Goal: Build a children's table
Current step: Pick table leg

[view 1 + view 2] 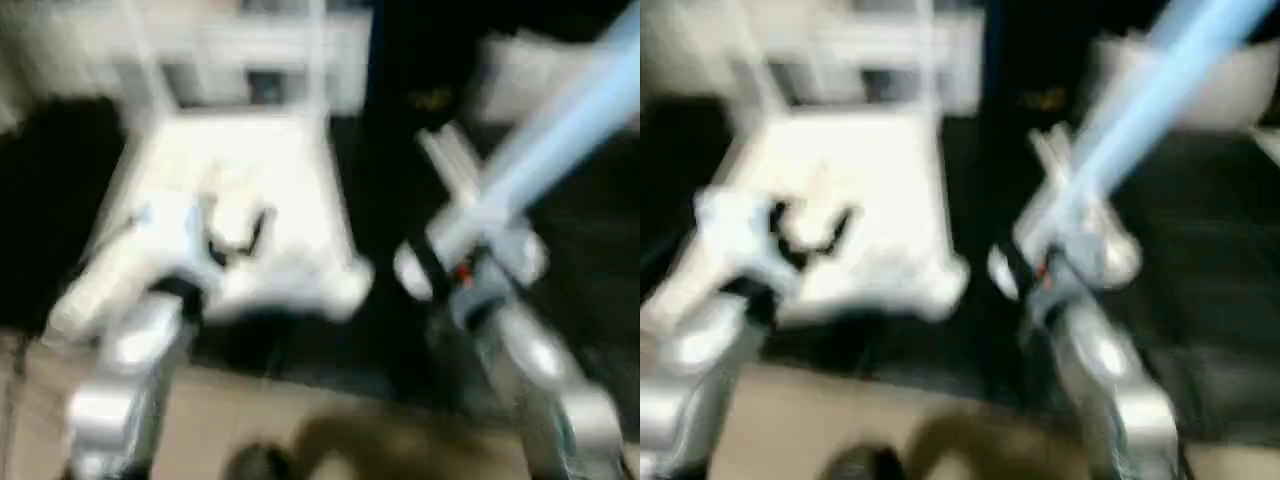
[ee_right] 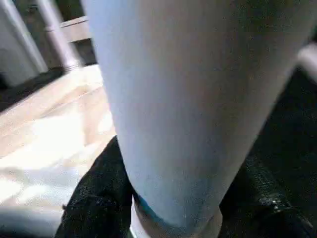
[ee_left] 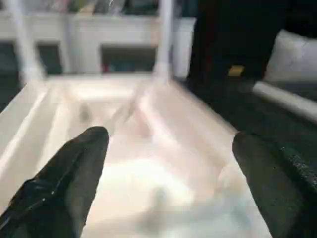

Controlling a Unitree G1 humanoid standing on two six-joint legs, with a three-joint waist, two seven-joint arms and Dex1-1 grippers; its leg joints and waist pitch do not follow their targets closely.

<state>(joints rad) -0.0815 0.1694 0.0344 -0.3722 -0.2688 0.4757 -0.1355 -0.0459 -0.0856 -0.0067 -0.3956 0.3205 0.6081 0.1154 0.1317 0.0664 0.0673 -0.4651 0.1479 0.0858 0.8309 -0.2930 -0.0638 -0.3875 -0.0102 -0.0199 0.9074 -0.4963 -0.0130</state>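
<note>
White tabletop [image 1: 250, 170] lies upside down, left of centre on the black sheet [image 1: 1210, 280]. Left gripper [image 3: 168, 163] hovers over it, fingers spread wide, empty. Right gripper [image 1: 455, 275] clamps a leg [image 1: 560, 130], slanting up to the far right.

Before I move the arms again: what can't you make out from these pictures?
- Head views: motion blur smears the table top; its ribs and corner sockets can't be read.
- Right wrist view: the leg in the right pincer hides what lies beyond; its ends are cut off.
- Left wrist view: left pincer open; the near corners lie behind its fingers.
</note>
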